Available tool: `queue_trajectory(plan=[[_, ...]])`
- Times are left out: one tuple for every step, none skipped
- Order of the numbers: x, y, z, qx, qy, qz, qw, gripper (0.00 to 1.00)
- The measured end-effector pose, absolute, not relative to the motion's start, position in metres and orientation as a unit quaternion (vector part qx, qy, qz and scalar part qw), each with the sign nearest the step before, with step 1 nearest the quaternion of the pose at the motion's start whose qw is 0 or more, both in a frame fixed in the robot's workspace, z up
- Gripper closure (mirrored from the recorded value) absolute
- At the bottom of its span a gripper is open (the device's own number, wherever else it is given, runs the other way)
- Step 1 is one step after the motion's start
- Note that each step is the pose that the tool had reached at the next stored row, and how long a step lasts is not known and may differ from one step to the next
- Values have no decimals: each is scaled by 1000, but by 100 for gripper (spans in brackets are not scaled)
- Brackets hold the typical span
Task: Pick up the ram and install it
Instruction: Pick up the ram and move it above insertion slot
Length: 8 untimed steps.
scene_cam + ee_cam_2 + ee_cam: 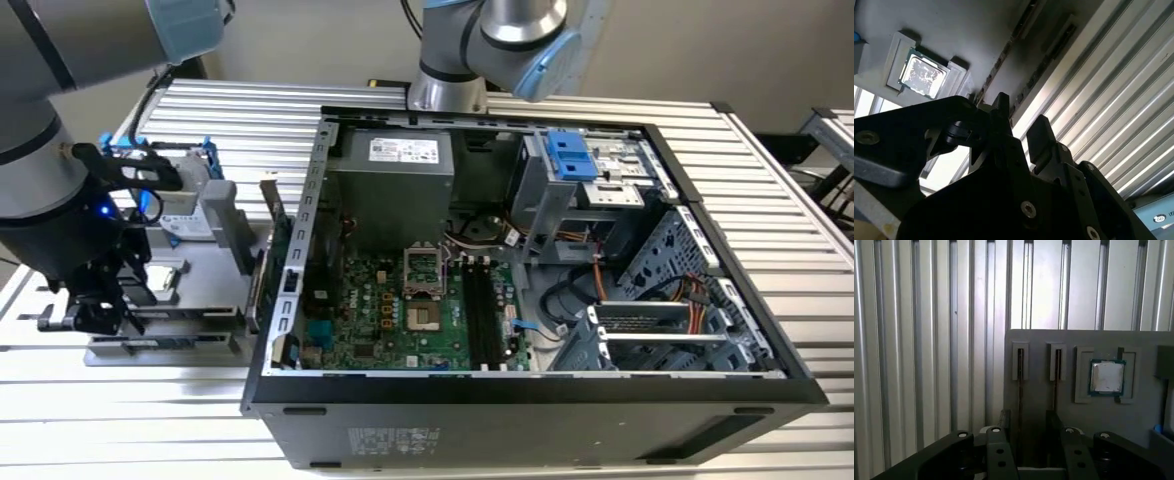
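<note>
Two thin strips stand on edge in narrow slots of a grey fixture plate [1044, 342]. It lies on the ribbed metal table [929, 340], just beside the open computer case [534, 400] on the exterior view's left. Seen edge-on they show no colour or chips, but by their shape and seating I take them for memory sticks. The one I take for the ram [1020, 390] of this task runs straight into the gap of the gripper [1027, 417]. The neighbouring strip [1056, 385] ends at the outer side of one finger. A processor chip [1107, 376] sits in its own pocket further along the plate.

The pincer is spread: in both wrist views its two black fingers [1040, 131] stand apart with daylight between them, one on each side of the ram. I cannot make out any contact with it. The ram is therefore seated in the fixture, not yet held.

The step in hand is the pick-up, at the point of lining up for the grasp. The install has not begun, and the long black memory slots [487, 315] on the board inside the case look bare.

As I judge it, a sound grasp from here calls for the fingers to be square to the board's flat faces and low enough to catch a good depth of it. They must also be clear of the neighbouring strip, so that closing pinches one stick alone and it can lift straight out of its slot without tilting.
</note>
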<state>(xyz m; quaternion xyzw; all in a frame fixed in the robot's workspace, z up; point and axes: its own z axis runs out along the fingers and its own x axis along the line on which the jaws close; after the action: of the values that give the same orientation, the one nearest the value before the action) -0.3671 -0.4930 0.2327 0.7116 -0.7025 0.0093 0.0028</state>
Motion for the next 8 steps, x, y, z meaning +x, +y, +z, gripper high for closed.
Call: queue_trajectory(plan=[[-367,-493,231,712,-702,9,3,0],[-367,-493,229,712,-702,9,3,0],[-367,-494,227,712,-702,9,3,0],[-367,-494,225,712,-702,9,3,0],[-367,-494,223,712,-702,9,3,0],[-367,-494,222,712,-702,9,3,0],[-367,-495,220,712,-702,9,3,0],[-367,-496,218,712,-702,9,3,0]])
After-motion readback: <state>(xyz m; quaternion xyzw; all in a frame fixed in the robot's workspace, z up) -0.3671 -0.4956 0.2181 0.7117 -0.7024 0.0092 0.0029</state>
